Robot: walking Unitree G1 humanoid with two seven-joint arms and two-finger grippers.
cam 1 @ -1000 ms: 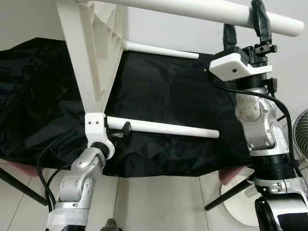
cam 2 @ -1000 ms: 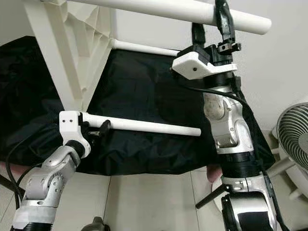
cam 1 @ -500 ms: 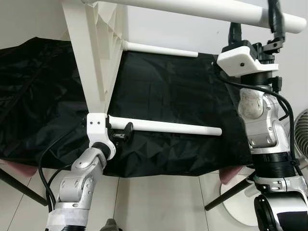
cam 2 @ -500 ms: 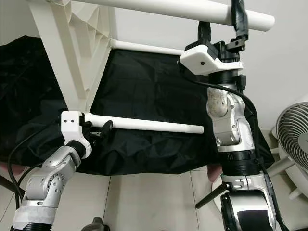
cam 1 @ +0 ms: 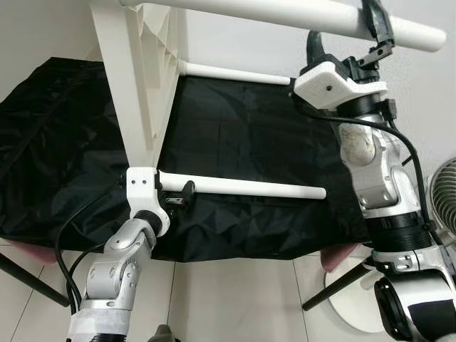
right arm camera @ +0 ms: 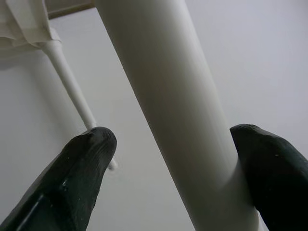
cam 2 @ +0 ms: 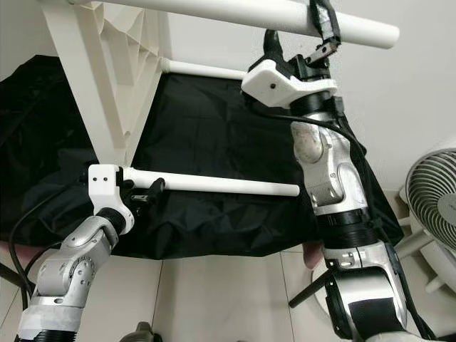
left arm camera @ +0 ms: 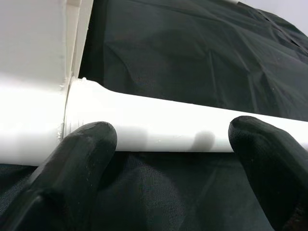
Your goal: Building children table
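Note:
A white plastic children's table lies on its side, its ribbed top [cam 1: 132, 78] standing at the left and its round legs pointing right. My left gripper [cam 1: 178, 197] is open at the base of the lower leg [cam 1: 249, 188], next to the joint with the top. In the left wrist view its fingers [left arm camera: 72, 163] sit spread along that leg [left arm camera: 159, 130]. My right gripper [cam 1: 345, 32] is raised and open around the upper leg [cam 1: 285, 11] near its free end. One finger [right arm camera: 269, 168] touches that leg [right arm camera: 178, 110] and the other stands apart. A third leg [cam 1: 235, 73] shows farther back.
A black cloth [cam 1: 249, 135] covers the surface behind and below the table. A white fan [cam 2: 434, 206] stands at the right on the tiled floor [cam 1: 235, 299], beside a black stand leg [cam 1: 335, 288]. A white wall rises behind.
My right gripper has slid left along the upper leg, away from its free end, and the wrist has tilted. The left gripper stays at the lower leg's base.

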